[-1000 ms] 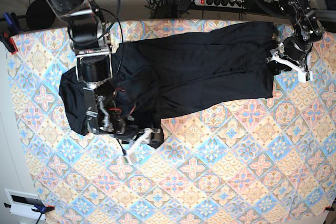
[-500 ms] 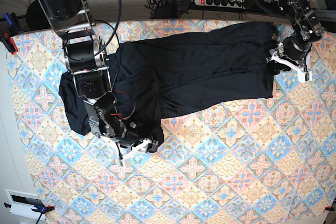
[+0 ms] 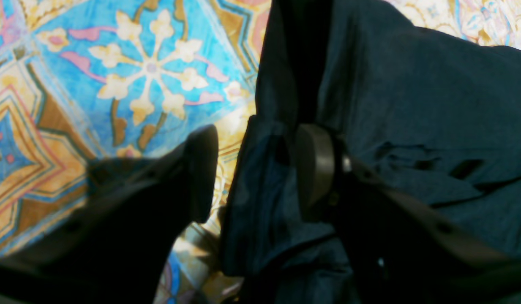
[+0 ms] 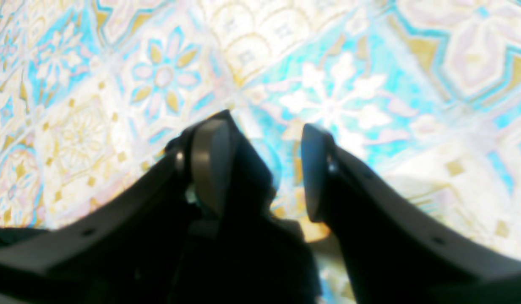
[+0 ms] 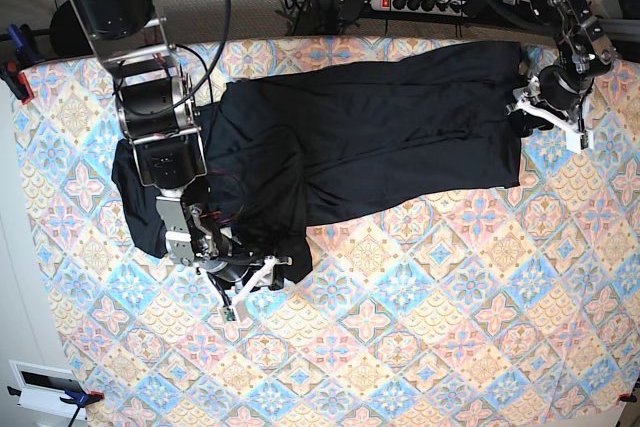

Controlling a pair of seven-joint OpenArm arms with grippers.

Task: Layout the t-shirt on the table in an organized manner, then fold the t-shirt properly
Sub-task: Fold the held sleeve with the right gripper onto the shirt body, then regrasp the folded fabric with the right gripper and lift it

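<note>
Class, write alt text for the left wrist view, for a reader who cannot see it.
The left gripper, jaws apart, straddles a bunched edge of the black t-shirt. One finger is over the patterned table, the other over the fabric.

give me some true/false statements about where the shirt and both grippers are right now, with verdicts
1. The t-shirt is black and lies spread across the far part of the table. True.
2. The t-shirt is folded into a neat small square. False: it lies spread out and rumpled, with a bunched part at the base view's left.
3. The left gripper has an edge of the t-shirt between its open fingers. True.
4. The right gripper is clamped shut on a thick wad of fabric. False: its fingers stand apart with patterned table showing between them.
5. The right gripper sits at the t-shirt's near edge in the base view. True.
</note>
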